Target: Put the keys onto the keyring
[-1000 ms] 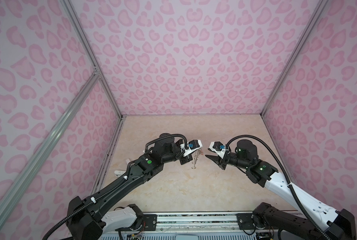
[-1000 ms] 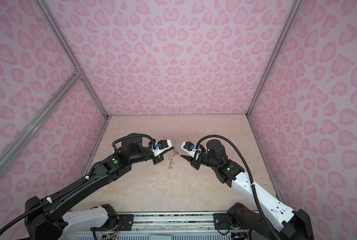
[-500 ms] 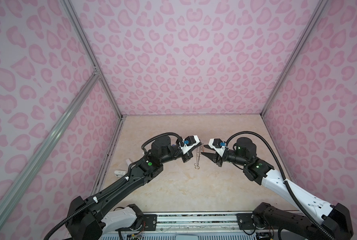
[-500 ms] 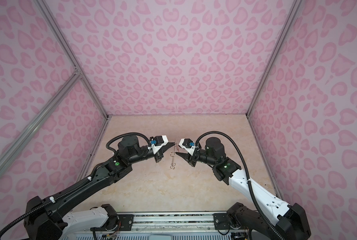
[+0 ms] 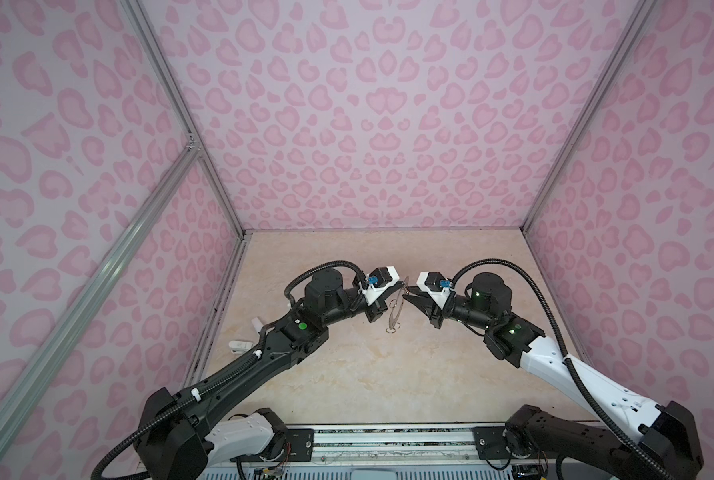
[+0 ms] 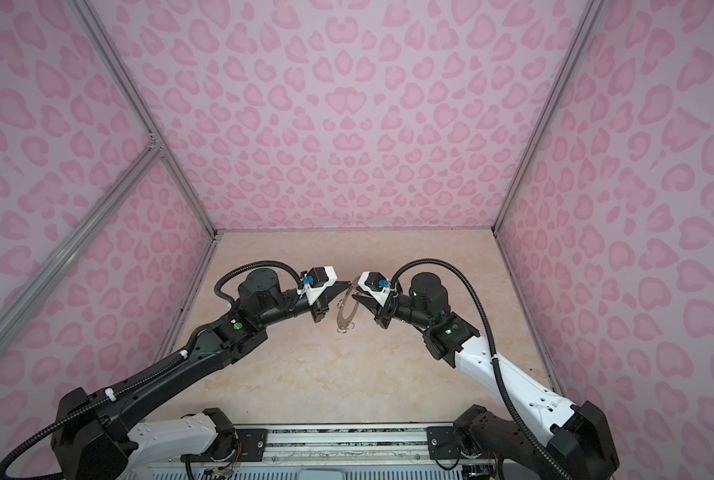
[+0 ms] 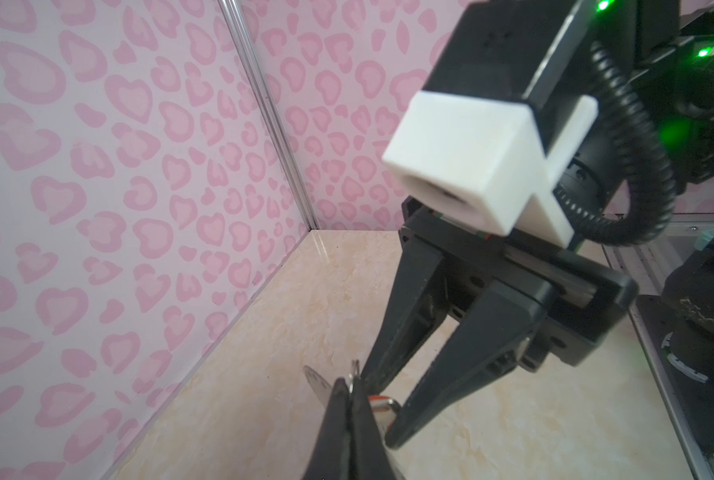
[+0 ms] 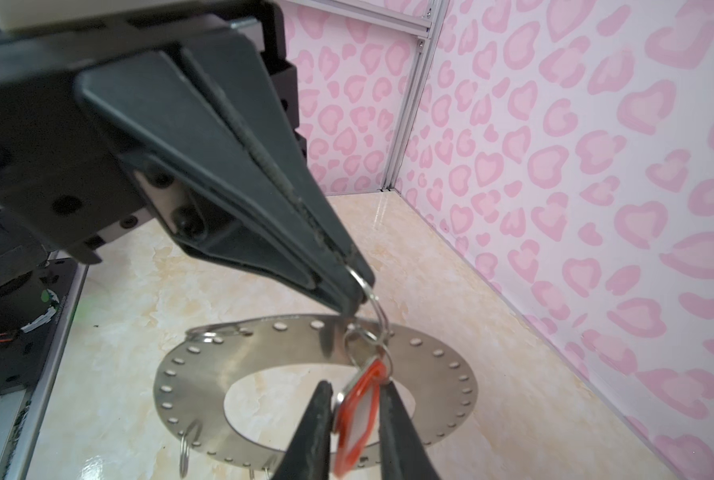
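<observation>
Marble-look table (image 5: 388,382) sits under the hanging keyring (image 8: 230,361); your left gripper (image 8: 357,291) pinches its clip (image 8: 382,316). Your right gripper (image 8: 356,390) is closing on the red tag (image 8: 361,417) just below that clip (2 arms tip to tip), lengthwise along its jaws.

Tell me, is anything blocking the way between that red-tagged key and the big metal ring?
Nothing visible. The right pincer is closing on the orange-red tag close to the rim of the keyring, where the left pincer pinches a wire clip.

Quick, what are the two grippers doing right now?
Left gripper: closed on a wire clip of the keyring.
Right gripper: closing on the orange-red tag.
</observation>
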